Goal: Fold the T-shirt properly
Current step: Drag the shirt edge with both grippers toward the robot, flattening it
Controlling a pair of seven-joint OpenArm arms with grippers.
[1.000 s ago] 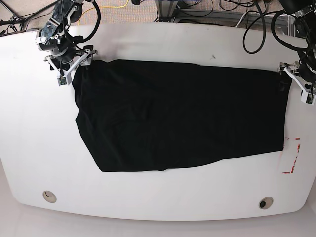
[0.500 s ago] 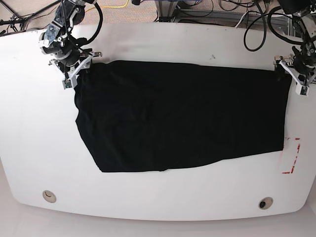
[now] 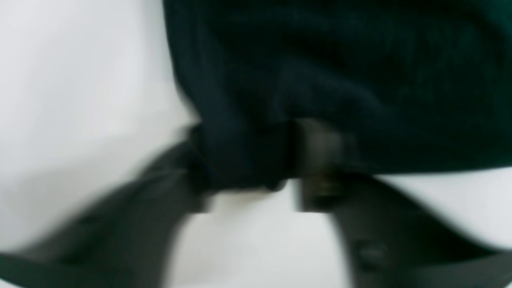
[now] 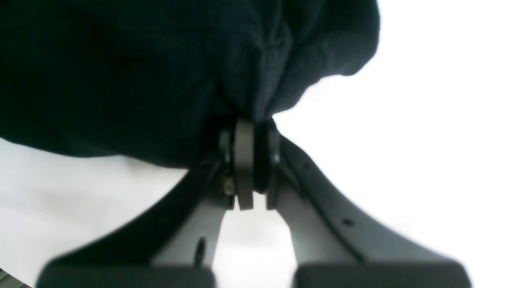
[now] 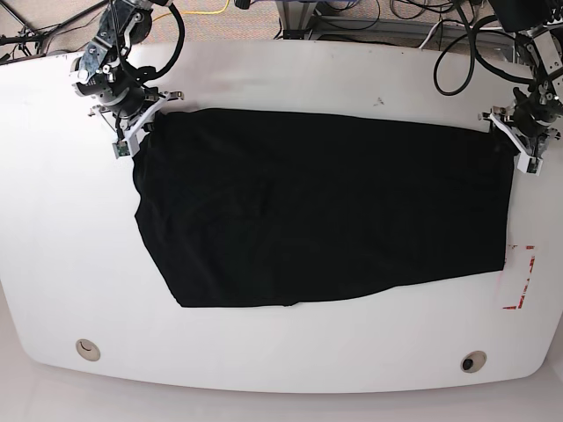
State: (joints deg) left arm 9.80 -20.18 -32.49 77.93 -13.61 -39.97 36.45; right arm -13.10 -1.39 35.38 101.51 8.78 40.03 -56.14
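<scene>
The black T-shirt (image 5: 317, 211) lies spread flat on the white table (image 5: 281, 75), with no print showing. My right gripper (image 5: 143, 120) is at the shirt's far left corner. In the right wrist view that gripper (image 4: 251, 132) is shut, with a fold of the T-shirt (image 4: 120, 60) pinched between its pads. My left gripper (image 5: 506, 134) is at the far right corner. The left wrist view is blurred: the left gripper (image 3: 246, 160) has a bunch of the T-shirt (image 3: 340, 60) between its fingers, which stand a little apart.
A red-marked patch (image 5: 521, 277) sits at the table's right edge beside the shirt. Two round holes (image 5: 87, 350) (image 5: 473, 361) lie near the front edge. Cables (image 5: 457, 44) and arm bases crowd the back edge.
Both grippers have moved in onto the shirt's far corners. The right jaws have closed on the cloth and the left jaws have narrowed around it. The shirt itself lies as before.
</scene>
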